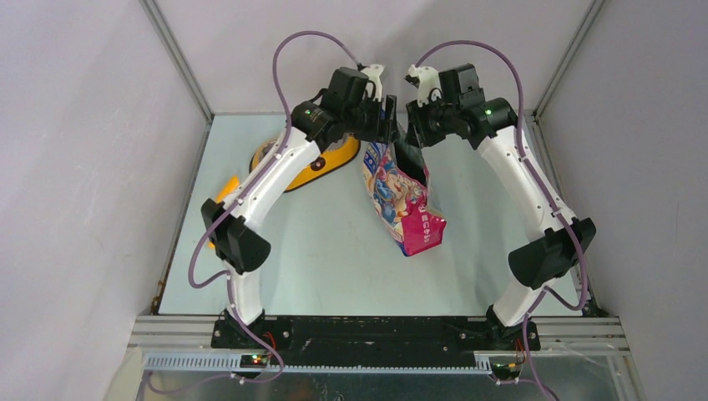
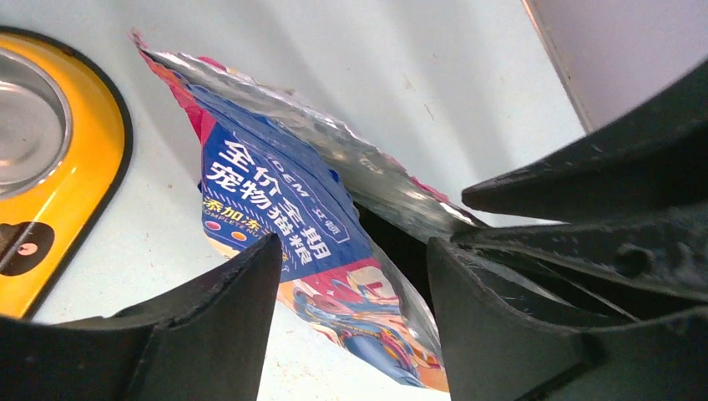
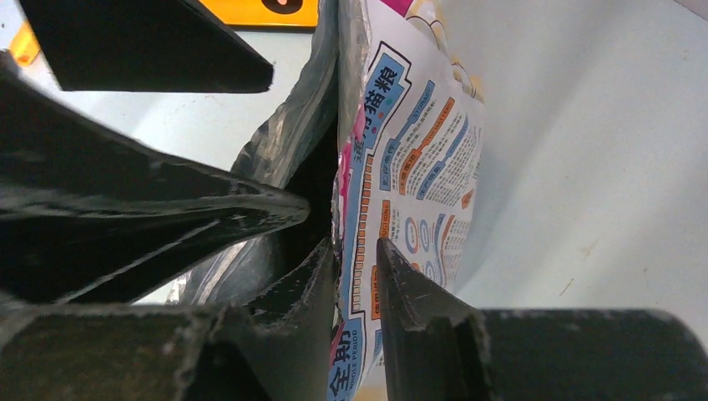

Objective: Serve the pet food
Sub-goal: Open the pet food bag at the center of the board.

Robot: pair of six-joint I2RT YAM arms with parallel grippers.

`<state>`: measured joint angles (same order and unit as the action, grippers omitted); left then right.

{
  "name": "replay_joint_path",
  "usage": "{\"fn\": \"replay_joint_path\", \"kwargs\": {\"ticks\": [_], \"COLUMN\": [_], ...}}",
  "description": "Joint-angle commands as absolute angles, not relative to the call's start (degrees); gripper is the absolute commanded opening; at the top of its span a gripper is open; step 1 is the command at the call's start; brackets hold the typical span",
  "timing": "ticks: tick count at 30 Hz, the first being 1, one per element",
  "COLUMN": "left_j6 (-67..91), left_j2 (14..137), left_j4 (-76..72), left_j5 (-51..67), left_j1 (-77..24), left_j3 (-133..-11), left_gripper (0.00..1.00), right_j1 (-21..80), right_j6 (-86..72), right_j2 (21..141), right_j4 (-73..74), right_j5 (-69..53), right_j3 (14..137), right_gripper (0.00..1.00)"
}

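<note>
The pet food pouch (image 1: 401, 196), glossy blue and pink with Chinese text, stands tilted at mid-table with its mouth pulled open at the top. My right gripper (image 1: 411, 150) is slightly open around the pouch's printed back wall (image 3: 417, 159); in the right wrist view the gripper (image 3: 354, 246) has one finger inside the mouth and one outside. My left gripper (image 1: 387, 125) is open. In its own view the left gripper (image 2: 352, 246) straddles the blue front wall of the pouch (image 2: 275, 192) with a wide gap. The silver lining shows inside the mouth.
The yellow feeder (image 1: 330, 159) lies at the back left, partly under my left arm; one steel bowl (image 2: 25, 125) shows in its yellow rim (image 2: 83, 167). An orange object (image 1: 225, 188) peeks out behind the left arm. Enclosure walls stand close on both sides.
</note>
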<state>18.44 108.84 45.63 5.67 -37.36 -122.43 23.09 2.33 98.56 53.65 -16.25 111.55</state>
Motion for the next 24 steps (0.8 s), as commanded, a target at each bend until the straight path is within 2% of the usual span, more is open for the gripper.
{"fn": "replay_joint_path", "kwargs": {"ticks": [1,4,9,12,15,24], "left_j6": [18.09,18.10,17.76,17.20,16.60,15.99], "left_j2": [110.37,110.85,109.79,108.61,106.53,100.50], "left_j4": [45.65,45.66,45.75,45.92,45.96,45.76], "left_j5": [4.01,3.29,1.19,-0.85,-3.45,-7.35], "left_j1": [-37.57,-37.65,-37.90,-37.95,-37.96,-38.55], "left_j3": [-125.63,-125.71,-125.09,-125.04,-124.40,-119.15], "left_gripper": [0.68,0.59,0.24,0.09,0.01,0.00], "right_j1": [22.77,23.46,24.74,25.48,26.19,27.06], "right_j6": [2.33,2.48,2.97,2.91,2.89,2.74], "right_j2": [96.20,96.15,96.12,95.82,95.42,93.04], "right_j4": [51.70,51.25,51.11,50.83,50.31,48.83], "right_j5": [-15.90,-14.95,-11.22,-9.03,-5.56,4.57], "right_j3": [111.50,111.04,110.92,110.83,110.58,111.08], "right_gripper": [0.27,0.26,0.25,0.22,0.17,0.02]}}
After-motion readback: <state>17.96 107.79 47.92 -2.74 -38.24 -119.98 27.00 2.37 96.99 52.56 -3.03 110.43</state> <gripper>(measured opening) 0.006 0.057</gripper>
